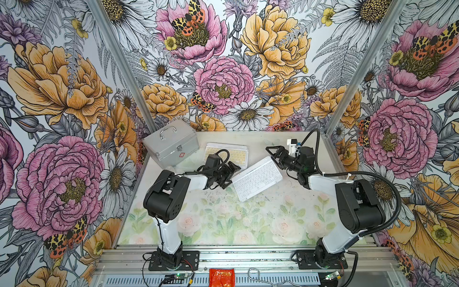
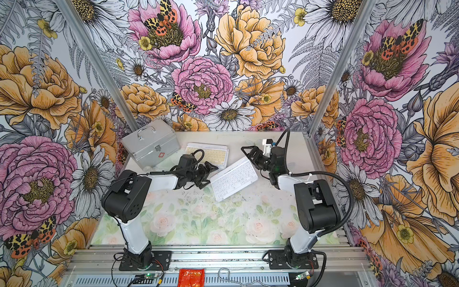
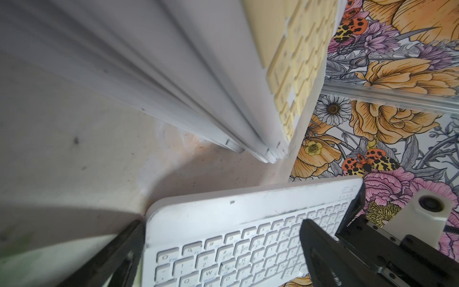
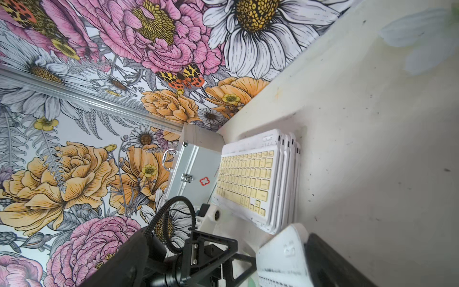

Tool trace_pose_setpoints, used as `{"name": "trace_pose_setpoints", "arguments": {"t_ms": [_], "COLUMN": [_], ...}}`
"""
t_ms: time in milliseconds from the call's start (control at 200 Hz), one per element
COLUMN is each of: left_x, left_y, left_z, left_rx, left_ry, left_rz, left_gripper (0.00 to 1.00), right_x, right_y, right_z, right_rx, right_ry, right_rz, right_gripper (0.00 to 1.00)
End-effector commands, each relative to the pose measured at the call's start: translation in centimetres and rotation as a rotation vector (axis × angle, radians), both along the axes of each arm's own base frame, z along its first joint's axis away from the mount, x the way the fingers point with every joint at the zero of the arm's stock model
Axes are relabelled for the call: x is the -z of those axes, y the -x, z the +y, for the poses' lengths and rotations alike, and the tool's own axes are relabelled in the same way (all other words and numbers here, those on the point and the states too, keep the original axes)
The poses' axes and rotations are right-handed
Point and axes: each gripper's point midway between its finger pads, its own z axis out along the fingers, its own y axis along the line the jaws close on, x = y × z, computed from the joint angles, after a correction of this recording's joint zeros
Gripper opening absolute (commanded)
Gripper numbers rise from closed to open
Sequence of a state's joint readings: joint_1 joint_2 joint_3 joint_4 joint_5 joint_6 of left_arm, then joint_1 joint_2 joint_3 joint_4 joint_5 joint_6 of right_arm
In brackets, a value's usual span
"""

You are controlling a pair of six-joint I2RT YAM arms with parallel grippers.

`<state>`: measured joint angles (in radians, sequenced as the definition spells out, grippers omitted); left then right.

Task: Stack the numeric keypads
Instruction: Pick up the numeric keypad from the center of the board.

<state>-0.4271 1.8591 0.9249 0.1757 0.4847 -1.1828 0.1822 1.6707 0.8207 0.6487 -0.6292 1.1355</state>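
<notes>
Scuffed floral surface (image 1: 223, 223). Back left sits a boxy ribbed metal case (image 1: 171, 146). Beside it is a flat stack of keypads (image 1: 239, 154), yellow keys up; both wrist views show its layered edges. In front, a white keypad (image 1: 258, 179) lies diagonally, long axis running back-right. The left gripper (image 1: 231, 175) and right gripper (image 1: 273, 156) flank its ends, fingers apart.

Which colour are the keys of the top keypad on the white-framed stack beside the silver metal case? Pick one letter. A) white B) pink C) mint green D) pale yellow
D: the uppermost thin white-framed keypad shows pale yellow keys in both top views and in the right wrist view.
</notes>
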Motion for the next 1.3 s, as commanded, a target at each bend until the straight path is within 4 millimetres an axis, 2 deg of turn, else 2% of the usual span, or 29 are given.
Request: {"name": "trace_pose_setpoints", "arguments": {"t_ms": [0, 210, 560, 961, 1121, 1296], "left_x": [1.2, 1.4, 1.8, 2.0, 1.9, 1.8], "left_y": [2.6, 2.8, 3.2, 3.2, 3.2, 3.2], "left_z": [-2.4, -2.3, -2.2, -2.2, -2.1, -2.3], "left_rx": [0.074, 0.066, 0.059, 0.06, 0.054, 0.058], "left_ry": [0.047, 0.049, 0.06, 0.061, 0.065, 0.069], "left_rz": [0.066, 0.069, 0.076, 0.082, 0.086, 0.086], "left_gripper": [0.99, 0.99, 0.99, 0.99, 0.99, 0.99], "right_x": [1.7, 1.1, 2.3, 3.2, 4.5, 4.5], "right_y": [2.2, 1.2, 1.5, 4.5, 5.9, 7.1], "right_z": [3.8, 3.8, 3.2, 1.3, 0.8, 0.6], "right_rx": [-0.105, -0.031, 0.07, 0.1, 0.071, 0.006], "right_ry": [-0.09, -0.118, -0.132, 0.003, 0.047, 0.078], "right_rz": [0.129, 0.129, 0.198, 0.352, 0.482, 0.537], "right_gripper": [1.0, 1.0, 1.0, 1.0, 1.0, 1.0]}}
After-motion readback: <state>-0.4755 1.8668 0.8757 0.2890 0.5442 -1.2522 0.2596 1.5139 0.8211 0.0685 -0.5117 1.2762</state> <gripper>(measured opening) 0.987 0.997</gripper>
